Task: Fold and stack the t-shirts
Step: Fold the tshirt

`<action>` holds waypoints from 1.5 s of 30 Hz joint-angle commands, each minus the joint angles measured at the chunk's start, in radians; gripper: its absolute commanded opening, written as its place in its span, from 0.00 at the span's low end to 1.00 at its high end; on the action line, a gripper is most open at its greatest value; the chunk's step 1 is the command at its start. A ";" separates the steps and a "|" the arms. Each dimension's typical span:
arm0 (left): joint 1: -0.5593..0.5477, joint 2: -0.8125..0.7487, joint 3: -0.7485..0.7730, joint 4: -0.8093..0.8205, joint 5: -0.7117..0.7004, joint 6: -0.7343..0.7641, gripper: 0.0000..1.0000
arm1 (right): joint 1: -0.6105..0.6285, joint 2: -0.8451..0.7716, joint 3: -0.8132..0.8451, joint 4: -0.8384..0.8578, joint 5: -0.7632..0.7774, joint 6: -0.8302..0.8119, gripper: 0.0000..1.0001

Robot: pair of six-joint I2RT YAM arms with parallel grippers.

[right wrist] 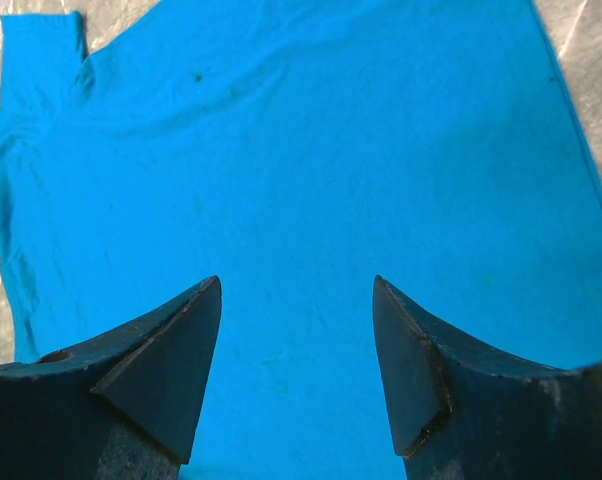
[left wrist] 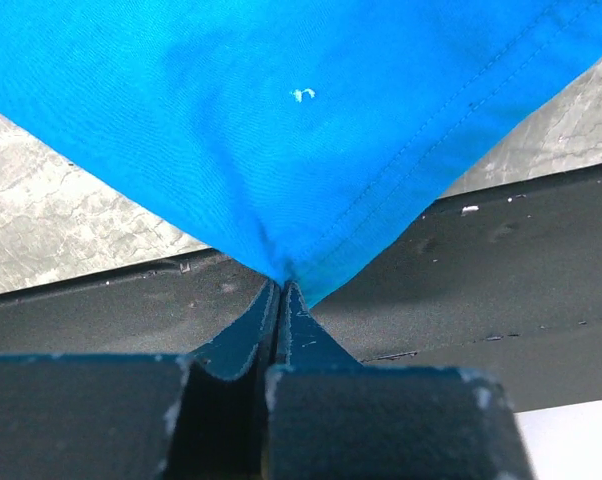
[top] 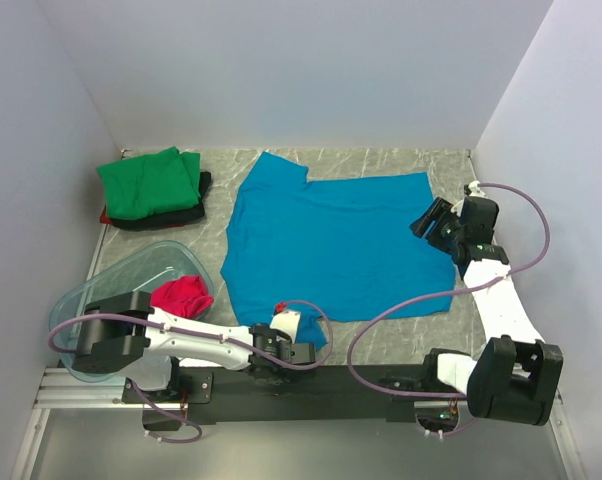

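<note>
A bright blue t-shirt (top: 331, 240) lies spread flat in the middle of the table. My left gripper (top: 306, 347) is shut on its near corner; in the left wrist view the cloth (left wrist: 281, 120) runs straight into the closed gripper (left wrist: 281, 287). My right gripper (top: 427, 222) stands open just above the shirt's right side, and its wrist view shows blue cloth (right wrist: 301, 150) below the gripper (right wrist: 296, 285), nothing between the fingers. A folded green t-shirt (top: 149, 180) rests on a black one (top: 176, 214) at the far left. A magenta-red t-shirt (top: 181, 295) lies bunched in the bin.
The clear plastic bin (top: 141, 255) sits at the near left, beside the left arm. A black rail (top: 331, 380) runs along the table's near edge, right under the held corner. White walls close in the left, back and right sides.
</note>
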 commanded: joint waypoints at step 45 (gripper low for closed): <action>0.517 -0.310 0.074 0.124 -0.040 0.297 0.01 | -0.286 0.117 -0.190 -0.044 0.198 0.113 0.44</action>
